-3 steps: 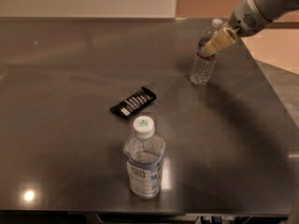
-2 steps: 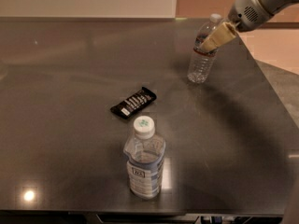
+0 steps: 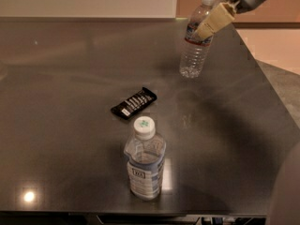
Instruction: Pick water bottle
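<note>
While the claw [image 3: 208, 27] clamped the water bottle [image 3: 191, 57] at 1 o'clock, the bottle leaned. Grasp looked done; a clear lift off the worktop [image 3: 70, 78] seemed left.

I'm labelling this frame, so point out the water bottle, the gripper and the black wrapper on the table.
water bottle [image 3: 191, 60], camera view, on its clear ribbed lower body.
gripper [image 3: 202, 29], camera view, top right, at the jaws shut on the bottle's label.
wrapper [image 3: 134, 102], camera view, on its middle.
</note>
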{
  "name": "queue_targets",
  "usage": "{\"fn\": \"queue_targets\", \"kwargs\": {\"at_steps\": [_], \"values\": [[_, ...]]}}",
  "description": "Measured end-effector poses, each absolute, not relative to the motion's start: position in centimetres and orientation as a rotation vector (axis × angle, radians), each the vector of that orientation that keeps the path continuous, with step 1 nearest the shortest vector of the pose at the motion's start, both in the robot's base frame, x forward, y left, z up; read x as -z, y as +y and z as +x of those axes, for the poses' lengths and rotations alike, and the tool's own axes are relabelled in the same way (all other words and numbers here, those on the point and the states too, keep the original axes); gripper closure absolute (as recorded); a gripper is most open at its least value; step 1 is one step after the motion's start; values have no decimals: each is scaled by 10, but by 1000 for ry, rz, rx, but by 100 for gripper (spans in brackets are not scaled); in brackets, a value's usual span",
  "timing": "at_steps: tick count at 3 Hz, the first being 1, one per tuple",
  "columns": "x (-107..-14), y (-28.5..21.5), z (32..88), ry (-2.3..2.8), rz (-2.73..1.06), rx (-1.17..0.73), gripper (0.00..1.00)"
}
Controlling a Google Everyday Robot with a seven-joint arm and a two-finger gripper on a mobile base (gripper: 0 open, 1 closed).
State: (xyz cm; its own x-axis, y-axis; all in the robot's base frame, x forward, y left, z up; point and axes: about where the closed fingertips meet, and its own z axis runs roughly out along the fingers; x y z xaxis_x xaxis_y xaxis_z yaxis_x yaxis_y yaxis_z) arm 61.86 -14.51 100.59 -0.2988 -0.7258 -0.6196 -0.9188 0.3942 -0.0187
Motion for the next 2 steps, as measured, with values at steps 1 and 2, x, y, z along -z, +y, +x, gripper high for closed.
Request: {"fn": "queue_targets", "kwargs": {"at_steps": [1, 2], "values": [[-1046, -125, 606, 2029, -1506, -427, 100], [-1046, -125, 606, 2028, -1506, -427, 100]]}}
